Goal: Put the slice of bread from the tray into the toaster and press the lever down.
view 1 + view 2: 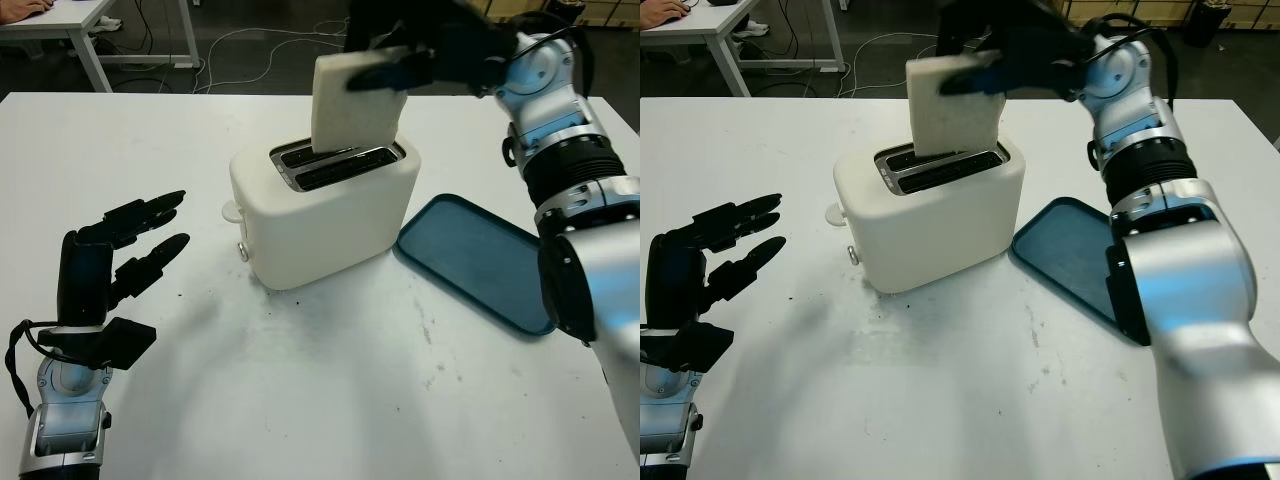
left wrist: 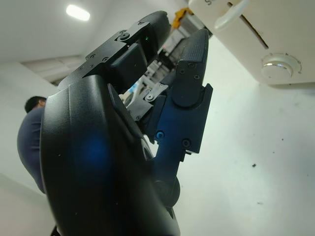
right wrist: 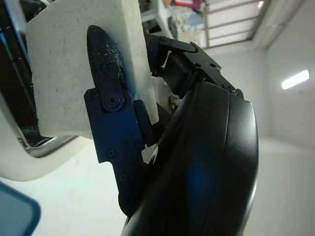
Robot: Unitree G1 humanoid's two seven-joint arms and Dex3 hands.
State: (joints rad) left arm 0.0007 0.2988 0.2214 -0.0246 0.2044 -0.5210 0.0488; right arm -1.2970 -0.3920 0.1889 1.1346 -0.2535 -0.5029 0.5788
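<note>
one bread slice (image 1: 350, 100), one toaster (image 1: 325, 205)

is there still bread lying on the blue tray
No, the blue tray lies bare beside the toaster, and the right hand holds the bread slice above the slots.

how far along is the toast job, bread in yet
Not yet. Done: the bread is off the tray, which lies bare beside the toaster. In hand: the right hand holds the slice upright over the slots, its lower edge at the opening. Left: lowering it in and pressing the lever. The left hand is open, near the table's left.
</note>
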